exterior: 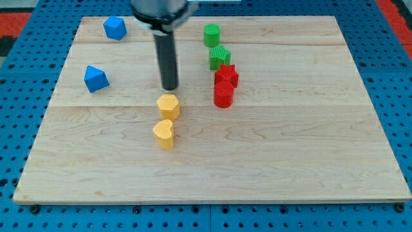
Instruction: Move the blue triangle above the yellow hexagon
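Note:
The blue triangle lies near the board's left edge. A second blue block, cube-like, sits at the top left corner. The yellow hexagon lies near the board's middle, with a yellow heart just below it. My tip stands just above the yellow hexagon, very close to its upper edge, and well to the right of the blue triangle. The rod rises from the tip to the view's top.
To the right of the rod runs a column of blocks: a green cylinder, a green ridged block, a red star and a red cylinder. The wooden board lies on a blue perforated surface.

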### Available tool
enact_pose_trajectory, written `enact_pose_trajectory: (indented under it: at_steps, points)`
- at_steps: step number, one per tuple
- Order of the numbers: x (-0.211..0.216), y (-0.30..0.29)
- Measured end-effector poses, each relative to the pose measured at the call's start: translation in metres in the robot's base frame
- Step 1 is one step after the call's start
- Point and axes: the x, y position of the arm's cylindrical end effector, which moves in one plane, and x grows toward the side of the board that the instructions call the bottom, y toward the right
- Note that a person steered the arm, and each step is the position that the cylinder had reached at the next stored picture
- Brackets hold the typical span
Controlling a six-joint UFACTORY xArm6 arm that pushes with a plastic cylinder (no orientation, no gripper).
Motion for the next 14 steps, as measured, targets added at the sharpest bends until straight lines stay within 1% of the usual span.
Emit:
enact_pose_trajectory:
  at_steps: [1, 2, 3, 4, 5, 6, 7, 8, 9, 10, 11, 13, 14]
  points:
    - [0.001, -0.045]
    - [0.029, -0.073]
    - [0.059, -0.119]
    - [0.046, -0.193]
    - [-0.015, -0.182]
    - [-0.021, -0.111]
    - [0.000, -0.136]
    - [0.016, -0.136]
    - [0.015, -0.087]
    - [0.015, -0.057]
    - [0.015, -0.050]
    - [0.015, -0.008]
    - [-0.025, -0.061]
